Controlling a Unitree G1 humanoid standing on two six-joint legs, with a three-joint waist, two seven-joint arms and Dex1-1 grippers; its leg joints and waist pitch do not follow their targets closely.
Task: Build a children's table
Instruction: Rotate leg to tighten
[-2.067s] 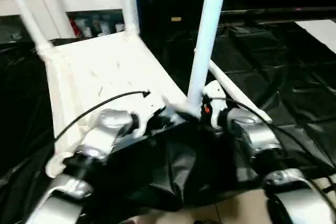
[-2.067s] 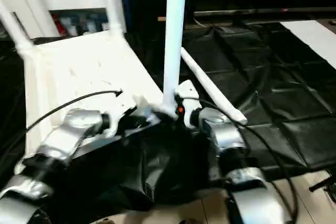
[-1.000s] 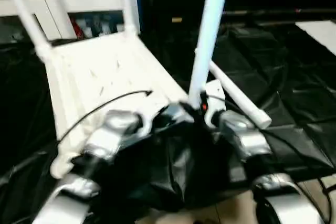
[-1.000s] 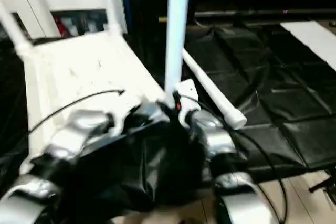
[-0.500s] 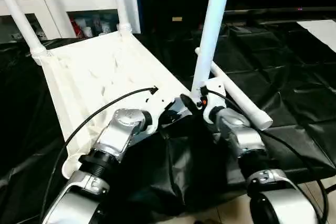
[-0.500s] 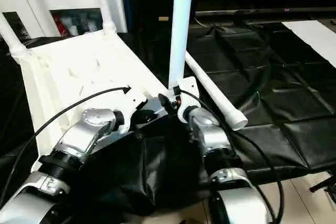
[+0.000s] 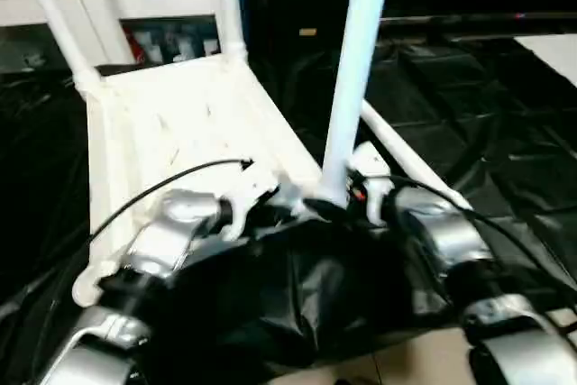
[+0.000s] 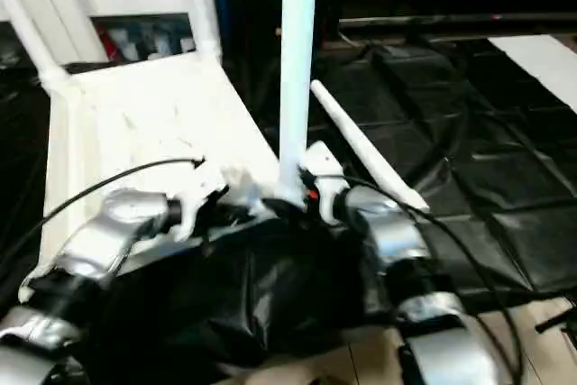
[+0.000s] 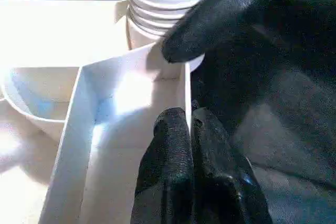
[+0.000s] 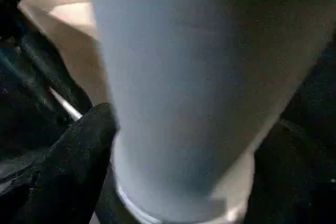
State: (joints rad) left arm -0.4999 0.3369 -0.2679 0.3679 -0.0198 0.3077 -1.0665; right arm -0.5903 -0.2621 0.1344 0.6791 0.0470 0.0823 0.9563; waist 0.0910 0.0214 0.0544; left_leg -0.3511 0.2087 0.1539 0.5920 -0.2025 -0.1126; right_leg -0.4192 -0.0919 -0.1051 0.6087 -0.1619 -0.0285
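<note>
Upright at frame centre: leg [image 7: 359,60], foot in near corner socket of upturned top [image 7: 171,123]. Could tip or sit crooked if released before fully seated. Right gripper [image 10: 173,145] spread around leg base, fingers flanking; left gripper [image 9: 190,150] pressed together on top's rim.

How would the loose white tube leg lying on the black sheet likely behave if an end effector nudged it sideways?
The loose leg is a round, smooth tube lying flat on the black sheet, so it would probably roll rather than slide. The sheet's wrinkles might stop it soon. It looks straight and rigid, like the upright leg, so it likely would not flex.
</note>
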